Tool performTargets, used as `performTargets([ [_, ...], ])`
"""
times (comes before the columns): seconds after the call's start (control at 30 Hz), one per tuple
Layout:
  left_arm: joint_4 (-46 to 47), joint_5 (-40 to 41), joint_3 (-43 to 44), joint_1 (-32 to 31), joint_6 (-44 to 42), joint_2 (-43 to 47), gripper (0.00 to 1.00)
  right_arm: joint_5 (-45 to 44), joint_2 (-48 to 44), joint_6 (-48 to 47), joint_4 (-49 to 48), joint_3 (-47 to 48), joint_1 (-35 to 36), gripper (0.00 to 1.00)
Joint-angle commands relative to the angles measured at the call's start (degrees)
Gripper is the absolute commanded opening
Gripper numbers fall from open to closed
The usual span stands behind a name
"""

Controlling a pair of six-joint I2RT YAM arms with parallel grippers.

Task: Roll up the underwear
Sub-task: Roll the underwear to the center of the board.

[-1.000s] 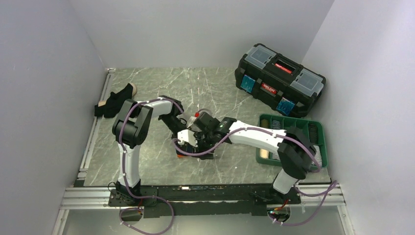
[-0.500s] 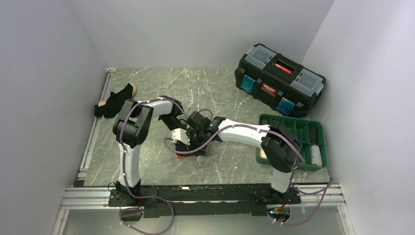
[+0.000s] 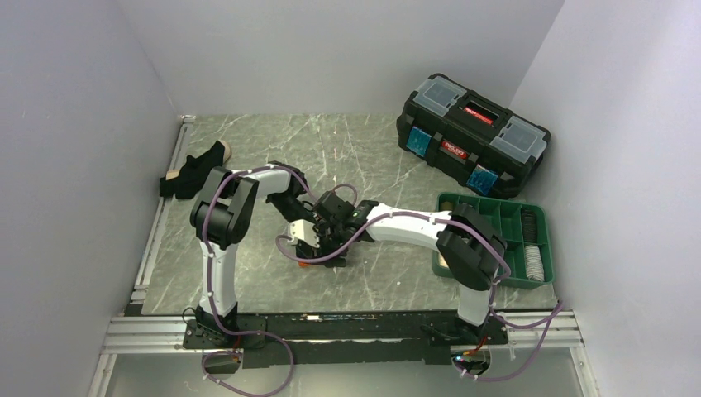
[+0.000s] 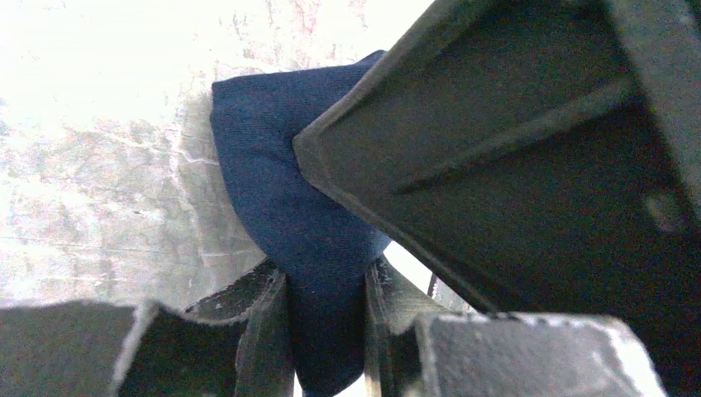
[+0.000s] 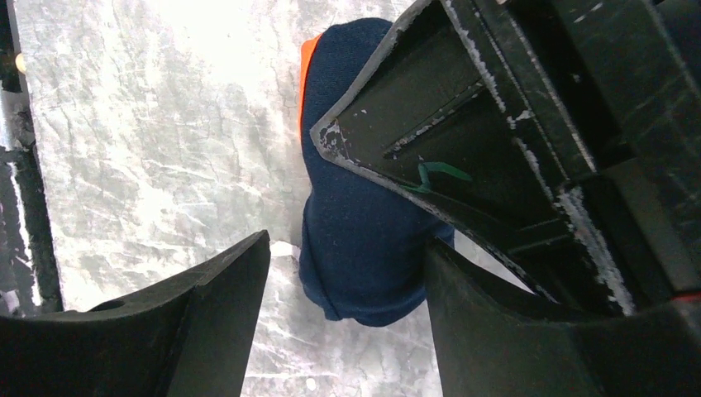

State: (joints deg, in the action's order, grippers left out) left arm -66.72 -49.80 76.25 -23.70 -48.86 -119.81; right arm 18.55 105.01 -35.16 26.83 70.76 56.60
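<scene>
Tray (image 3: pixel 488 198) holds striped roll (image 3: pixel 536 263); left gripper (image 4: pixel 324 327) pinches navy underwear (image 4: pixel 264 165); right gripper (image 5: pixel 343 281) jaws apart.

Right elbow (image 3: pixel 467 248) still covers the tray's left side; left gripper (image 3: pixel 299 231), right gripper (image 3: pixel 324 240) and underwear (image 5: pixel 355 248) sit nearer the table's (image 3: pixel 248 141) left edge.

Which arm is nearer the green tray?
Right. The right arm's elbow covers the tray's left side in the top view; the left arm is far across the table.
</scene>
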Motion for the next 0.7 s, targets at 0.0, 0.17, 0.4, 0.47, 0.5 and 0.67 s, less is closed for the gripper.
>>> performTargets([
  [0.0, -1.93, -6.89, -0.01, -0.82, -4.53, 0.09, 0.0, 1.81, 0.7, 2.02, -7.91, -2.72, 0.19, 0.7],
  [0.17, -3.91, -8.61, -0.33, -0.78, -6.53, -0.89, 0.0, 2.69, 2.02, 3.66, -10.18, -4.05, 0.0, 0.69],
  [0.4, -9.93, -11.25, 1.52, -0.6, -12.21, -2.23, 0.0, 0.23, 3.17, 5.14, -13.7, -5.28, -0.08, 0.68],
  [0.47, -11.28, -11.58, 1.93, -0.64, -13.64, -2.69, 0.0, -0.09, 3.21, 5.14, -14.76, -5.68, -0.08, 0.68],
  [0.5, -12.11, -11.56, 2.16, -0.6, -14.41, -3.02, 0.0, -0.51, 3.11, 5.14, -15.26, -5.78, -0.06, 0.68],
  [0.67, -14.22, -10.61, 3.16, -0.51, -15.93, -5.47, 0.0, -3.74, 2.38, 3.9, -18.48, -7.15, -0.1, 0.68],
])
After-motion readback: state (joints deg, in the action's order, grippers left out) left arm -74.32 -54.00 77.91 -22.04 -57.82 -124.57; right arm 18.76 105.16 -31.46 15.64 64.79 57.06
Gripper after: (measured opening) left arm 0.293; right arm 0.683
